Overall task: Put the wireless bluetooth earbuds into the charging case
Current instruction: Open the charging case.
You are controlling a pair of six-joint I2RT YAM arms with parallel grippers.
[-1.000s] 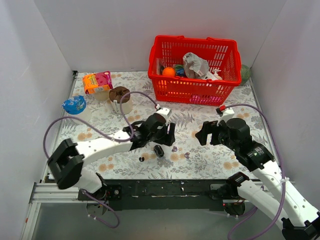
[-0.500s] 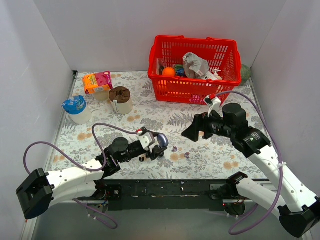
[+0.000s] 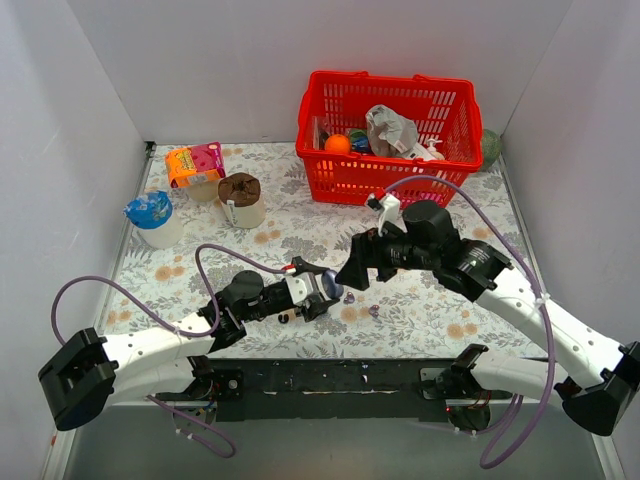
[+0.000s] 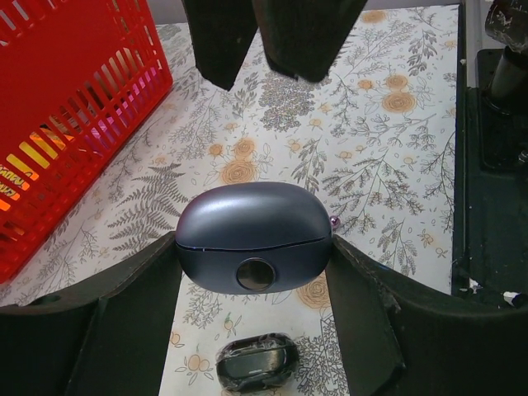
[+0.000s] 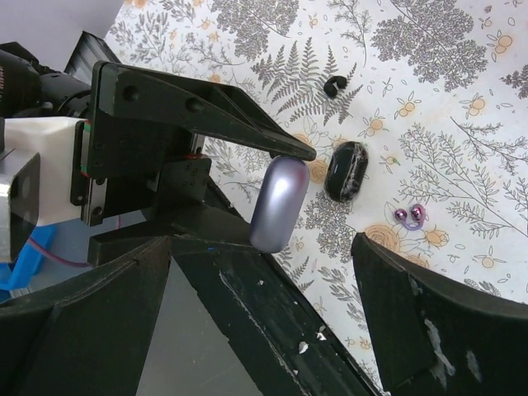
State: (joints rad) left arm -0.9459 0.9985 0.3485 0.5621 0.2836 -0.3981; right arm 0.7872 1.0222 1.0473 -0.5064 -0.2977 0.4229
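My left gripper (image 3: pixel 318 293) is shut on the charging case (image 3: pixel 328 284), a lavender pebble with its lid closed, held above the floral mat. In the left wrist view the case (image 4: pixel 254 238) sits clamped between both fingers. My right gripper (image 3: pixel 353 272) is open and empty, just right of the case; its fingers (image 4: pixel 221 41) hang beyond it. In the right wrist view the case (image 5: pixel 279 204) shows end-on between my open right gripper (image 5: pixel 262 272). One earbud (image 3: pixel 349 297) lies beside the case, another (image 3: pixel 373 310) further right; an earbud also shows in the right wrist view (image 5: pixel 410 216).
A stubby black piece (image 4: pixel 257 361) lies on the mat under the case, also in the right wrist view (image 5: pixel 346 170). A small black ring (image 5: pixel 334 85) lies nearby. A red basket (image 3: pixel 388 170) stands at the back, cups (image 3: pixel 240 200) and a snack pack (image 3: pixel 194 162) back left.
The left arm pulled back toward the near edge with the case and now holds nearly still. The right arm has swung left, bringing its open gripper close to the case.
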